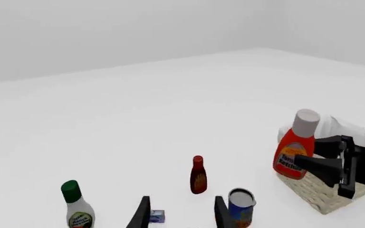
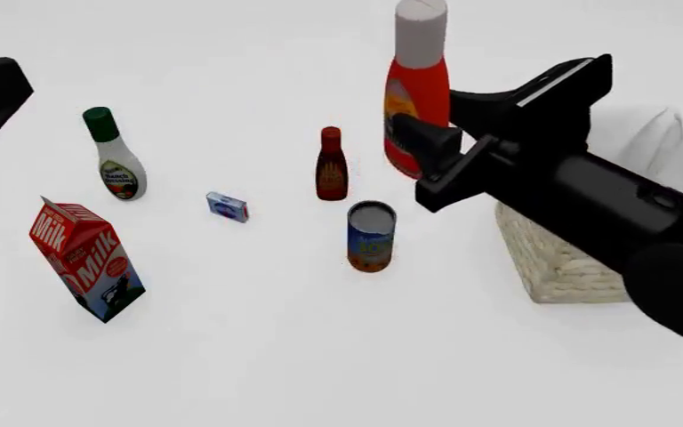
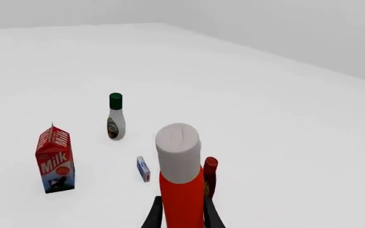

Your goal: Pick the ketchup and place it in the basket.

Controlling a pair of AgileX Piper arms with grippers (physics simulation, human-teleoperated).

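The ketchup, a red-orange bottle with a tall white cap, is held upright above the table in my right gripper, which is shut on its lower body. It also shows in the left wrist view and the right wrist view. The basket, pale wicker with a white lining, stands to the right, partly hidden under my right arm, and also shows in the left wrist view. My left gripper is open and empty, high at the far left.
A dark maroon bottle and a can stand left of the basket. A small blue box, a white bottle with a green cap and a red milk carton stand further left.
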